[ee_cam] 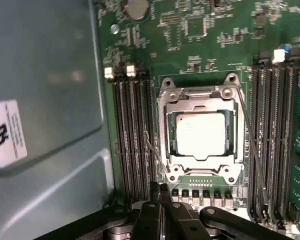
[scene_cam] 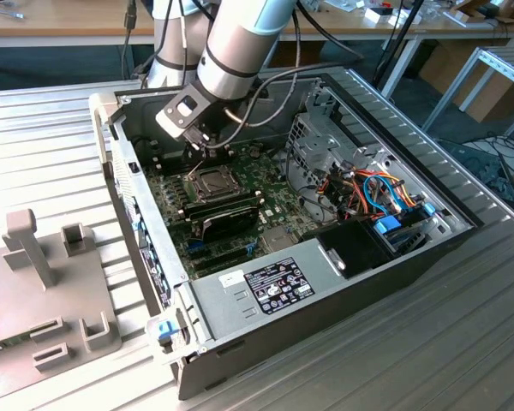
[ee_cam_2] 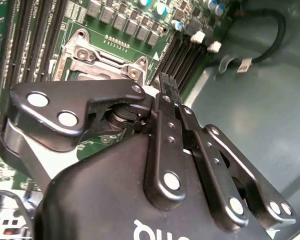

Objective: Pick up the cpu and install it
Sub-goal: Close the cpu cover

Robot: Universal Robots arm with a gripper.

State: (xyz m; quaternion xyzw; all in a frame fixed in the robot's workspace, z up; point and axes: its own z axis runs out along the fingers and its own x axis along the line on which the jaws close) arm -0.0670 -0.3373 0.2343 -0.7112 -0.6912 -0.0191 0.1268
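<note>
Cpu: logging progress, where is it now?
In the first wrist view the cpu lies inside the socket frame, between two memory-slot banks, apart from the gripper.

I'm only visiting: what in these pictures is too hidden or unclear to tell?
1. Second wrist view: the gripper covers the near half of the socket frame, hiding what sits inside.
2. First wrist view: the socket frame overlaps the edges of the cpu; whether it is latched cannot be told.
3. Exterior view: the socket is too small and dark to judge its contents.
4. First wrist view: the picture's edge cuts off the gripper's body.
</note>
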